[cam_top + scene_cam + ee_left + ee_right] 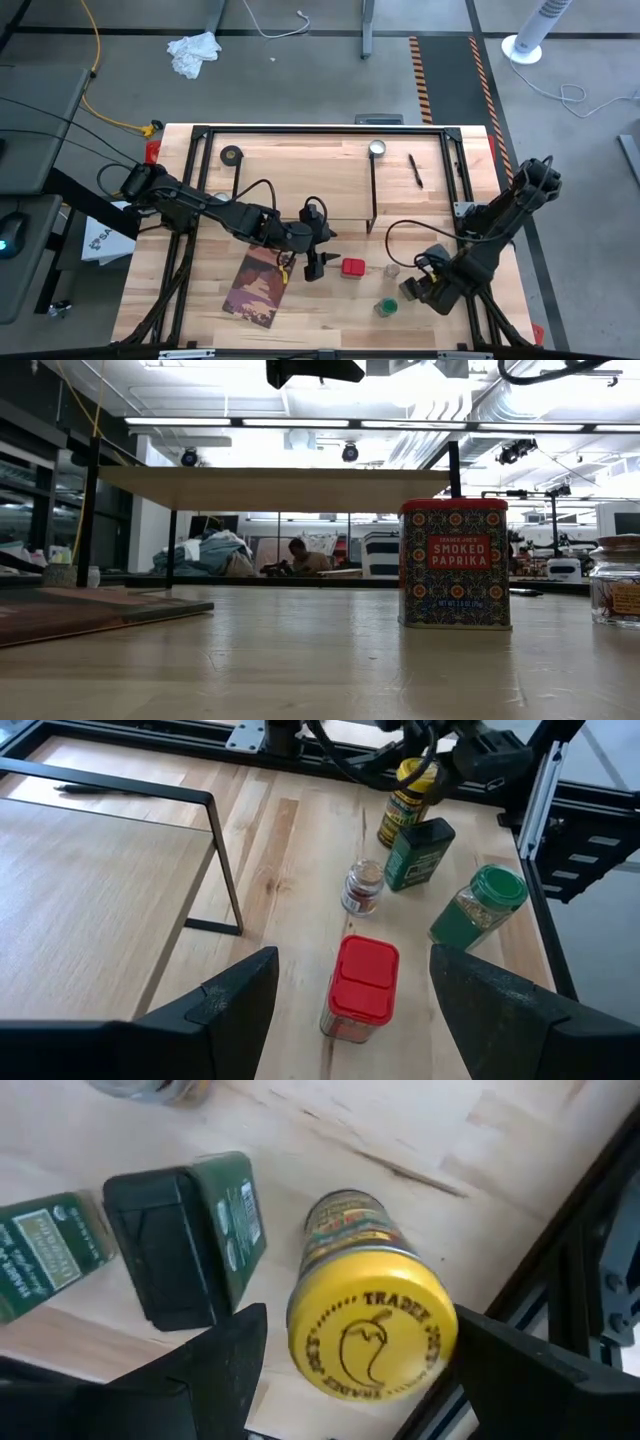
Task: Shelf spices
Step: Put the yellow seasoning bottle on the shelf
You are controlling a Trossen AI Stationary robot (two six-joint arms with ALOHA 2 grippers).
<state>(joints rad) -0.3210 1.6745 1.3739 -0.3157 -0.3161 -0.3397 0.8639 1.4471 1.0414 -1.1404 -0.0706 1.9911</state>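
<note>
My left gripper (pixel 314 265) hangs open just left of the red box (pixel 352 267). In its wrist view the fingers (pixel 240 995) stand on either side of the box's red lid (pixel 365 982) without touching it. My right gripper (pixel 415 287) is open near the table's right near corner, and its fingers flank the upright yellow-topped jar (pixel 372 1325). Beside that jar stands the dark tin (pixel 185 1240). The clear jar (pixel 362 888) and the green-topped jar (pixel 480 905) stand close by. The shelf (pixel 300 175), a pale board on black wire legs, stands mid-table.
A brown-and-maroon book (pixel 260 285) lies flat at the near edge, under my left arm. Beside the shelf board lie a black tape roll (pixel 232 155), a silver disc (pixel 377 148) and a pen (pixel 415 170). A black frame (pixel 470 170) runs along the table's edges.
</note>
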